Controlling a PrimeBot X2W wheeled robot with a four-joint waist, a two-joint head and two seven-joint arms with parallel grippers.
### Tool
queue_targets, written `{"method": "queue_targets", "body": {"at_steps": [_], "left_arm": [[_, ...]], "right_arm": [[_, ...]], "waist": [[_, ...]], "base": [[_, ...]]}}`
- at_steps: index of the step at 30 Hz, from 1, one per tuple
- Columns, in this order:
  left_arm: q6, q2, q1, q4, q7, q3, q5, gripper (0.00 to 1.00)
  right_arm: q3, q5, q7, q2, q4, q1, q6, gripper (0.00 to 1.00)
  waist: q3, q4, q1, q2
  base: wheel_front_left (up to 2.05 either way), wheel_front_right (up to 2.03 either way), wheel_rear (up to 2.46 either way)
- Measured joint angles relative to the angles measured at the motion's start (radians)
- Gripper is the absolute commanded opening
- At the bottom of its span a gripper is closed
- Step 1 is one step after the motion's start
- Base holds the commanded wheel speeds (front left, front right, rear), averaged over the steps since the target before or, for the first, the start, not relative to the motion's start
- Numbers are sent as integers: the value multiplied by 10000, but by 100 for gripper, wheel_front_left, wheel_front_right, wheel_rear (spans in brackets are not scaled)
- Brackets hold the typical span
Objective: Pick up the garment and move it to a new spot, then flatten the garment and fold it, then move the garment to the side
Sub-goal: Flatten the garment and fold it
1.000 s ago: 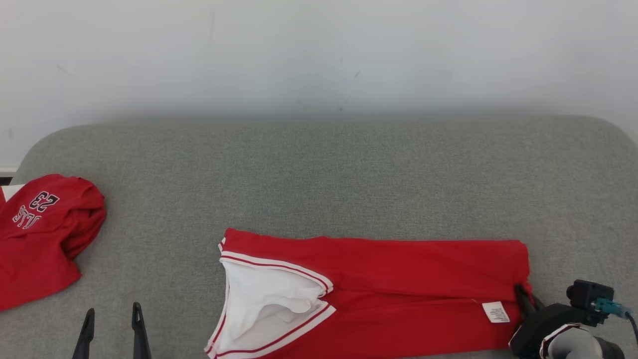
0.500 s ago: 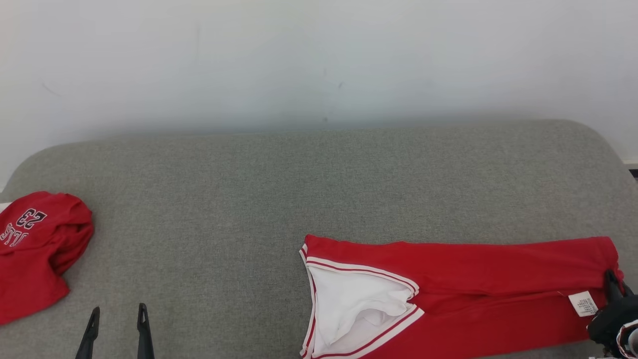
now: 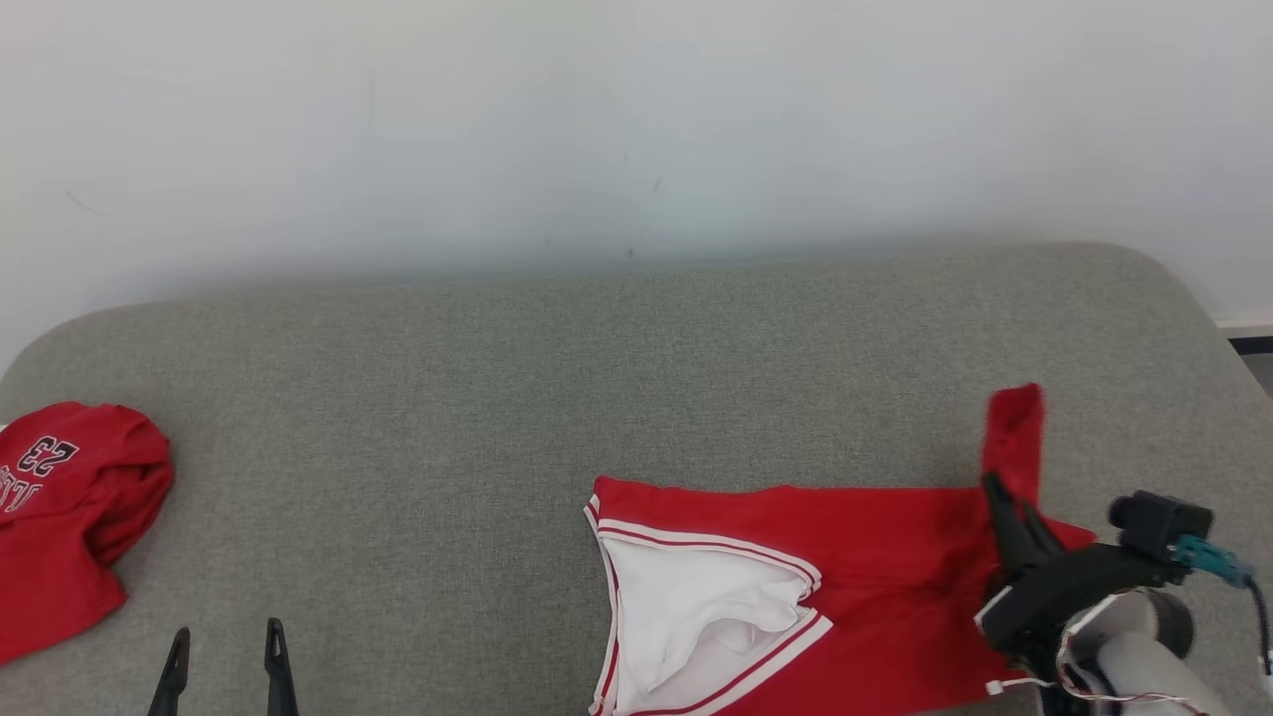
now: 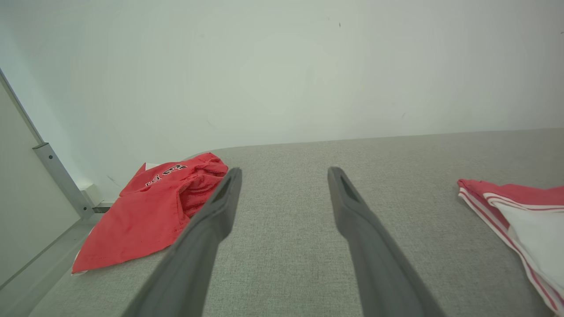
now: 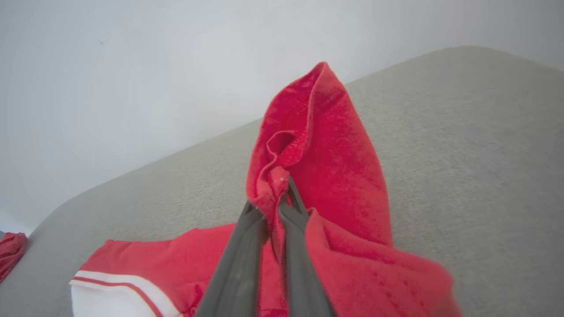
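Red garment [image 3: 875, 537] flat on grey cushion [image 3: 497, 398], right of centre; right end raised, pinched in closed right gripper [image 5: 282, 200]. Soft, light, floppy: probably best gripped at hem corners. Well apart: left gripper [image 3: 227, 646] spread, empty.

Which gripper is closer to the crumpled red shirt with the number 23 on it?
Left. The left gripper hangs open just right of that shirt, not touching it. The right gripper is far to the right, shut on the red and white jersey.
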Motion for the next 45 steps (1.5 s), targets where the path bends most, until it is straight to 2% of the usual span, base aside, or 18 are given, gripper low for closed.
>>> {"method": "queue_targets", "body": {"at_steps": [6,12,20,27,28,29,30,34,37,45], "left_arm": [[-38,-46,-47,90,0,-58,-29,100],[-140,-69,-209,201,0,-140,-42,100],[-228,-148,-534,437,0,-466,0,100],[-326,-155,-700,681,0,-512,-67,100],[-328,-161,-749,713,0,-520,-67,100],[-328,-167,-782,736,0,-525,-67,100],[-328,-167,-788,759,0,-506,-69,100],[-326,-171,-783,794,0,-405,-75,100],[-322,-178,-752,790,0,-328,-96,100],[-199,-238,-547,596,0,-330,-104,100]], "right_arm": [[596,-347,570,1081,-1400,199,0,0],[1035,-838,1080,2155,-1749,266,0,0],[1373,-1319,1275,3062,-1057,106,0,0],[1607,-1870,1124,3432,194,-267,0,0],[1618,-2021,1041,3444,401,-324,0,36],[1616,-2090,947,3446,493,-369,0,95],[1626,-2046,874,3459,512,-413,0,100],[1797,-1994,500,3538,328,-578,0,100],[1749,-1996,224,3369,-153,-656,0,100],[786,-2169,52,1939,-1779,108,0,100]], "waist": [[0,163,0,0],[24,463,0,0],[105,1056,0,0],[188,1458,0,0],[200,1499,1,1],[208,1532,1,1],[213,1555,0,0],[181,1510,0,0],[128,1369,0,0],[33,1110,0,0]], "base": [[0,0,0],[0,0,0],[0,0,0],[0,0,0],[0,0,0],[0,0,0],[0,0,0],[0,0,0],[0,0,0],[0,0,0]]}}
